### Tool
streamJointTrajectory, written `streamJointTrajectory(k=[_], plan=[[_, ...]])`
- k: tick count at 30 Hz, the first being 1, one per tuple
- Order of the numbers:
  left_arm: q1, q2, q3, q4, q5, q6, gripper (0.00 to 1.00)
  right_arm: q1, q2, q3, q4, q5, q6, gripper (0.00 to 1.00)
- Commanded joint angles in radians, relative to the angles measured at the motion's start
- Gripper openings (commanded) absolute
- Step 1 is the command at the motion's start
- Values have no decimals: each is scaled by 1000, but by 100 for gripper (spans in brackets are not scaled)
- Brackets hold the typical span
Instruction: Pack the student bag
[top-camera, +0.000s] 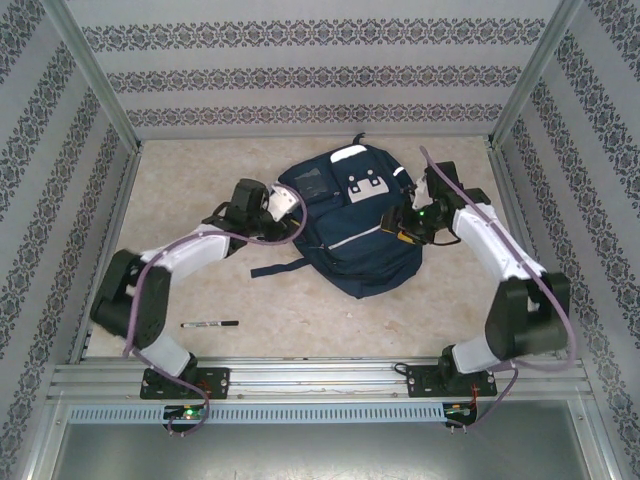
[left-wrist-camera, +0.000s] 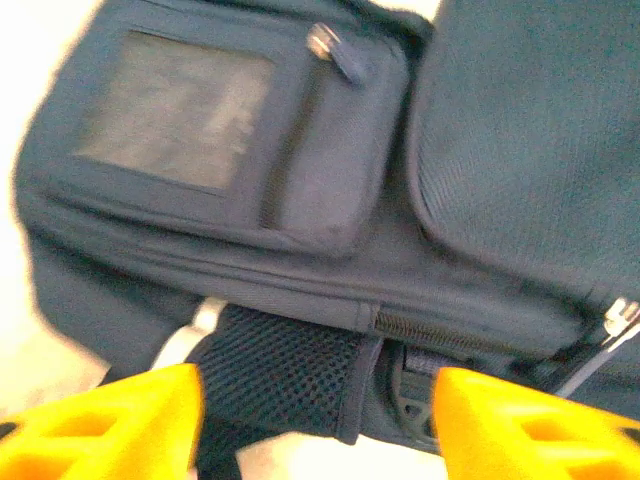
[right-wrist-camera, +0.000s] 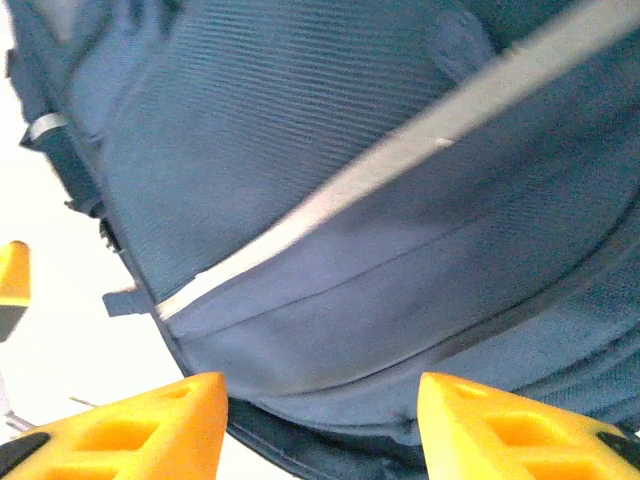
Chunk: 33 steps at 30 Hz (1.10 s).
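The student bag (top-camera: 345, 225), a large navy backpack with white patches and a pale stripe, lies flat in the middle of the table. My left gripper (top-camera: 285, 207) sits at its left edge, open. In the left wrist view its yellow fingers (left-wrist-camera: 120, 420) stand apart, with the bag's mesh side pocket (left-wrist-camera: 280, 370) and zip (left-wrist-camera: 460, 335) just beyond them and nothing gripped. My right gripper (top-camera: 402, 225) is at the bag's right edge, also open. Close up, the right fingers (right-wrist-camera: 500, 430) straddle a fold of the bag's fabric (right-wrist-camera: 330, 330) without touching it.
A black marker pen (top-camera: 210, 324) lies on the table near the front left, by the left arm's base. Patterned walls and metal frame posts close in the table on three sides. A loose strap (top-camera: 278, 267) trails from the bag's lower left.
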Motion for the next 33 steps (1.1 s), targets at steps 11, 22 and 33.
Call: streamJointTrajectory(k=[11,22,33], plan=[[112,-444,71,-953,-494,-836,100,677,-153,-190,486,419,-650,98],[404,-486,-55,-982,-329,-854,100,1067,418,134,676,157,-758,88],[515,-501,-94,-979,-298,-850,100,1084,814,476,627,130,-722,65]])
